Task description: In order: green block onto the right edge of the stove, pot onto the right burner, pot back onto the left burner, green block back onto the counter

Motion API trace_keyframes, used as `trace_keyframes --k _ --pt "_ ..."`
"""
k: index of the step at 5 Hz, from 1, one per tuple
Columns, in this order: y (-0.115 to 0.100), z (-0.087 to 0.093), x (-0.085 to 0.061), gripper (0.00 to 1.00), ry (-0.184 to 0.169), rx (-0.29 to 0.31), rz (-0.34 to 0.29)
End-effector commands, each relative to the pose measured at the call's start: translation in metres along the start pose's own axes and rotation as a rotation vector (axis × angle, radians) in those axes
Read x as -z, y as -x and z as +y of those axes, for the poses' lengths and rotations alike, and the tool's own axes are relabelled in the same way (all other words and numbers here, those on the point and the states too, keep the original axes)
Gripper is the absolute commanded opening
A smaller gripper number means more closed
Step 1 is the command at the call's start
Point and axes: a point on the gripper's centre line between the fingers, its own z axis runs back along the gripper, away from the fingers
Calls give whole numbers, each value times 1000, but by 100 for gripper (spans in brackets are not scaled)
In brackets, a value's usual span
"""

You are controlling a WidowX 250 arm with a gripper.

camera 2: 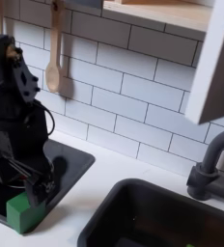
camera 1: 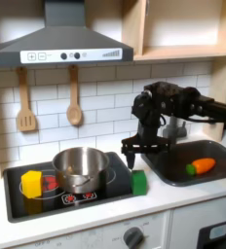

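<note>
Fingers [camera 1: 131, 153] of the black arm are hanging parted and holding nothing just above the green block [camera 1: 139, 181], which is sitting on the stove [camera 1: 18, 199] at its edge on the first exterior view's right. In the second exterior view, the block [camera 2: 25, 211] is resting at the cooktop's near corner. Behind it, the pot [camera 1: 81, 166] is standing on the cooktop, while the white tabletop [camera 1: 173, 199] is surrounding stove and sink [camera 1: 222, 172], where a toy carrot [camera 1: 200, 166] is lying.

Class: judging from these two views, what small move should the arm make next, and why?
Probably travel toward the pot: the green block already sits on the stove's right edge in the first exterior view, the gripper hangs above it, and the pot is on the middle.
</note>
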Motion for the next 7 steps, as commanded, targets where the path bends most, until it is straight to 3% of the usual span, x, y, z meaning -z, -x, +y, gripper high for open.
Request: trace_keyframes --k 1,4,7 --pt "-3 7 7 100 -37 -27 10" --pt "1 12 19 100 -27 -60 59" --pt "9 13 18 100 -19 -87 80"
